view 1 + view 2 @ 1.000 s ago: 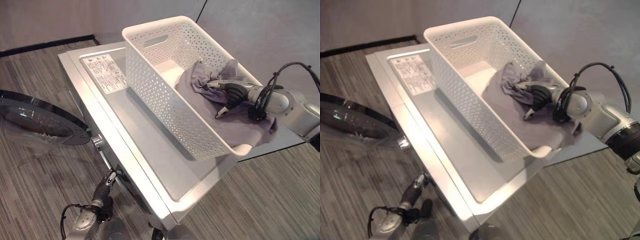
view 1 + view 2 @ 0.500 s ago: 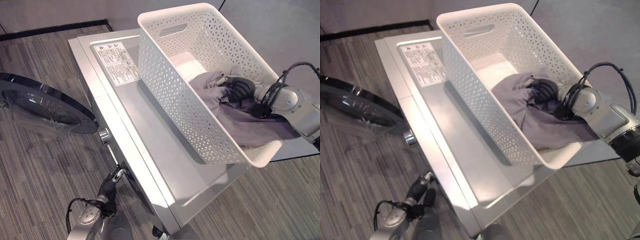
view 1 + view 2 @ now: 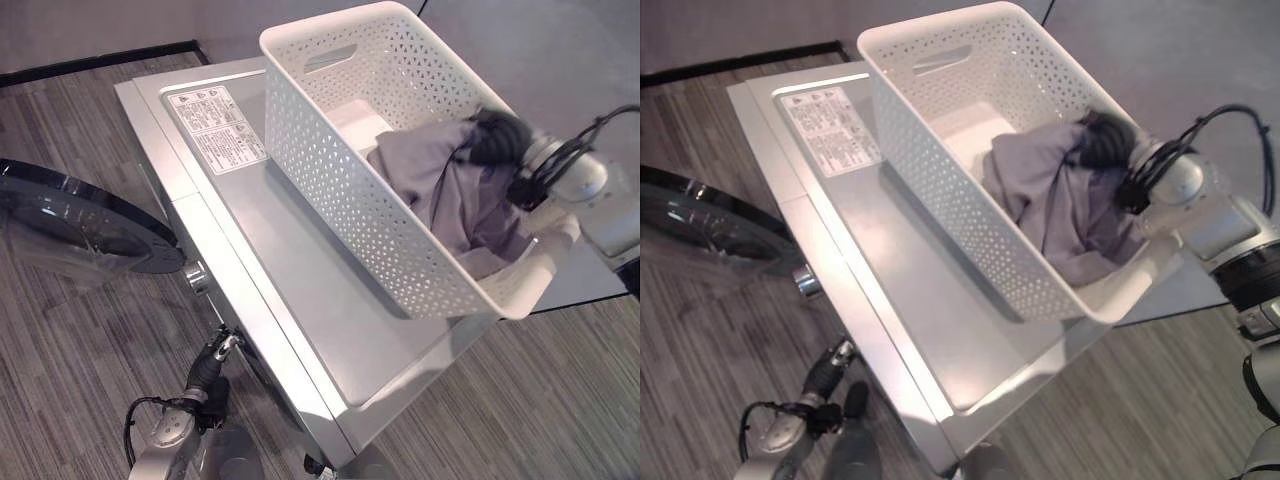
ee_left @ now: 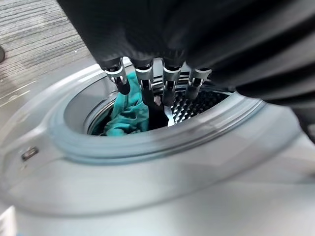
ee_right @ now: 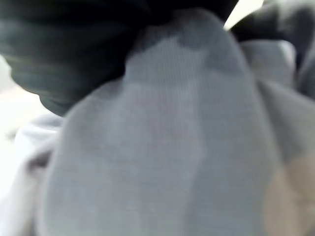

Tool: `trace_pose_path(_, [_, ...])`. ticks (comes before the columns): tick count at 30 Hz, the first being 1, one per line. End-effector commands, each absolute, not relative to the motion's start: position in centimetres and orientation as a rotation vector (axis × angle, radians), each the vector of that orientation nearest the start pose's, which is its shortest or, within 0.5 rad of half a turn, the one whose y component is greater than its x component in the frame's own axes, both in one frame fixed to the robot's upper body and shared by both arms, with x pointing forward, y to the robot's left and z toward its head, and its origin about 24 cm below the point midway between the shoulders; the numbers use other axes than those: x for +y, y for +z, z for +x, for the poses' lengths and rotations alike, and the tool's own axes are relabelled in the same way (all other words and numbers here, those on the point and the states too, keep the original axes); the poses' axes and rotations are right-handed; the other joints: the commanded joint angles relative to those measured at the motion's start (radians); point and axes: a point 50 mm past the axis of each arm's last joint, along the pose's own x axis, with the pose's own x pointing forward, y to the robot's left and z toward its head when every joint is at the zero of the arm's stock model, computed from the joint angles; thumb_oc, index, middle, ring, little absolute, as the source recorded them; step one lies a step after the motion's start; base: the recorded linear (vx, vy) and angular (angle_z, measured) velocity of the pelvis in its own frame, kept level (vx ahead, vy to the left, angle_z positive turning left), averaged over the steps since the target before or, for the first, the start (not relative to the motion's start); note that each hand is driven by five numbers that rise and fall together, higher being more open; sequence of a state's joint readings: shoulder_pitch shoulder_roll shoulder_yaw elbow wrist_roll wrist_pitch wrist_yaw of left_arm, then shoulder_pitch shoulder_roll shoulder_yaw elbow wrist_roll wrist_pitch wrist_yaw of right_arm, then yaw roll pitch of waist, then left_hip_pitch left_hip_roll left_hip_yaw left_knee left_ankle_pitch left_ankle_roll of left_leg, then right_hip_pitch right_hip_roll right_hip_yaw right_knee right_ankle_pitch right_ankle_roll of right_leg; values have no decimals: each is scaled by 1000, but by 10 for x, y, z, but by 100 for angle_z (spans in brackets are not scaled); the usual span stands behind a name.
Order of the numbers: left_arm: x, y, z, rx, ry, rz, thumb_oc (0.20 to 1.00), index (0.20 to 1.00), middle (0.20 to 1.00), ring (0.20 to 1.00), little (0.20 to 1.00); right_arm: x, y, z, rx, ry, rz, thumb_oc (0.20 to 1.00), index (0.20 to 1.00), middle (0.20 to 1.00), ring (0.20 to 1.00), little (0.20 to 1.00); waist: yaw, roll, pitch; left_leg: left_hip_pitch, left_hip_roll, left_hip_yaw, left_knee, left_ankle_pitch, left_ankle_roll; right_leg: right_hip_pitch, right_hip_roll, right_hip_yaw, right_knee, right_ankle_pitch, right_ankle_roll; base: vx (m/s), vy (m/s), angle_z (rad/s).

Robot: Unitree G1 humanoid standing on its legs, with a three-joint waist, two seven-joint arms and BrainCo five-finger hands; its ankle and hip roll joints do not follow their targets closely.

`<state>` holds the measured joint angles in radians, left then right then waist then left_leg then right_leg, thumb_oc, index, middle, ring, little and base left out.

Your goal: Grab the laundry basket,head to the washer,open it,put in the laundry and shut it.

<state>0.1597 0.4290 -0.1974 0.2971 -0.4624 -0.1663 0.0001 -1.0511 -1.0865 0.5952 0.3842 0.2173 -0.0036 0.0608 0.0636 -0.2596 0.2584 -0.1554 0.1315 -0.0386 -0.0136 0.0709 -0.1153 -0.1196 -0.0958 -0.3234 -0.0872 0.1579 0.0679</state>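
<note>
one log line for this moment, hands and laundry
right hand: gripping grey cloth in white basket on washer | left hand: open at drum opening | teal cloth: in drum | door: open

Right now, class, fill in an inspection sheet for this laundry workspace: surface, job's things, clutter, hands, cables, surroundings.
Surface: the washer's flat grey top carries a printed label near its far end.
Job's things: white perforated laundry basket on the washer top; grey garment bunched at its near end; washer door swung open; teal cloth already in the drum.
Clutter: nothing seen.
Hands: right hand is inside the basket, on the grey garment; left hand has straight fingers at the drum's mouth.
Cables: black ones along both robot arms.
Surroundings: striped carpet floor, plain wall behind.
</note>
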Motion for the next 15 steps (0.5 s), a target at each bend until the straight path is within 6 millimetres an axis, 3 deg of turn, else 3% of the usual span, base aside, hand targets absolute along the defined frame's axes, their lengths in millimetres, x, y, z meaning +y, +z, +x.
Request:
trace_pose_path(1, [225,-18,207,243,-27,15,1000,1000,1000,1000,1000,-263,382,335,-658,-284,-946,200,200,200,200,200,-17,-22,-36,28,25,72,48,-158,56,80,-43,66,24,-178,49,10,-4,-13])
trace_pose_path(6, [229,-20,205,260,-19,30,1000,1000,1000,1000,1000,-272,407,324,-752,-430,-917,200,200,200,200,200,-21,-22,-57,36,17,69,49,-163,63,86,-45,74,24,-177,50,15,7,-9])
trace_pose_path(7, [231,-21,204,270,-17,39,1000,1000,1000,1000,1000,-281,420,317,-793,-513,-871,200,200,200,200,200,-21,-21,-72,44,16,69,46,-167,65,93,-45,73,24,-178,50,35,11,-1])
trace_pose_path(15, [231,-24,202,289,-14,50,1000,1000,1000,1000,1000,-304,442,304,-840,-680,-751,200,200,200,200,200,-19,-16,-96,69,12,71,43,-175,67,111,-46,75,23,-179,55,5,2,0])
